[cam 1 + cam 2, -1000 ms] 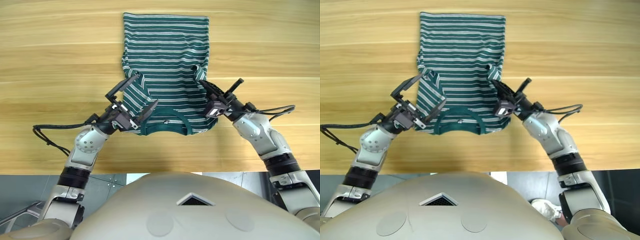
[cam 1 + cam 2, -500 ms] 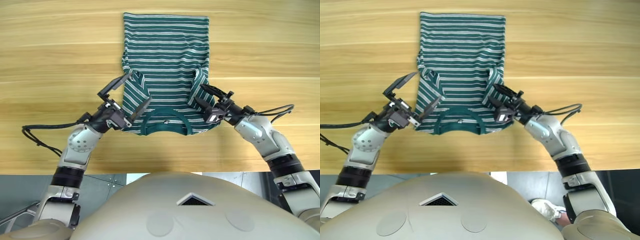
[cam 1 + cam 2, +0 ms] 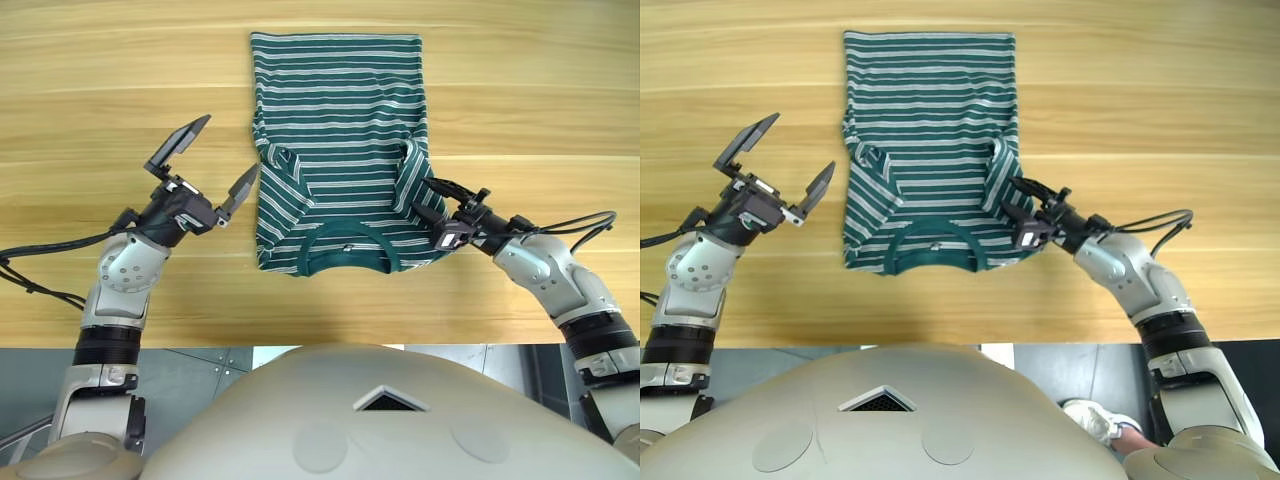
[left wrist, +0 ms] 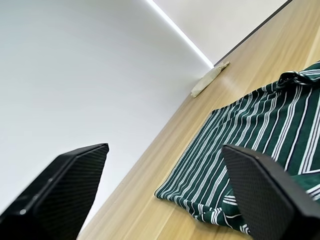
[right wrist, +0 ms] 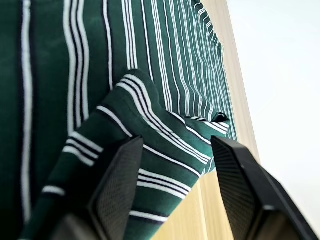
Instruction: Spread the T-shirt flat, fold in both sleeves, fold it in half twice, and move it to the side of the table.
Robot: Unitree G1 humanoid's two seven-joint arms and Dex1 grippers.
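The table (image 3: 120, 60) is bearing the T-shirt (image 3: 335, 110), which is lying flat in the middle. Its long axis is running straight away from the robot, with the hem at the far end and the collar end nearest the robot.

The left gripper (image 3: 230, 145) is hovering over bare wood just beside the shirt's left edge. Its fingers are spread wide and it is holding nothing. The right gripper (image 3: 422, 197) is sitting at the shirt's near right corner, against the cloth. Its fingers are parted, and the right wrist view shows cloth beyond the gap rather than pinched in it.

Both sleeves, left (image 3: 283, 165) and right (image 3: 412, 165), are lying turned in over the body, somewhat bunched. The collar (image 3: 348, 245) is facing up.

Judgement: the sleeve step is appearing complete and the first half-fold is due. That fold is turning on a crease across the long axis, with the collar end going away from the robot toward the hem. The right gripper is nearer its corner, while the left is needing to come inward.
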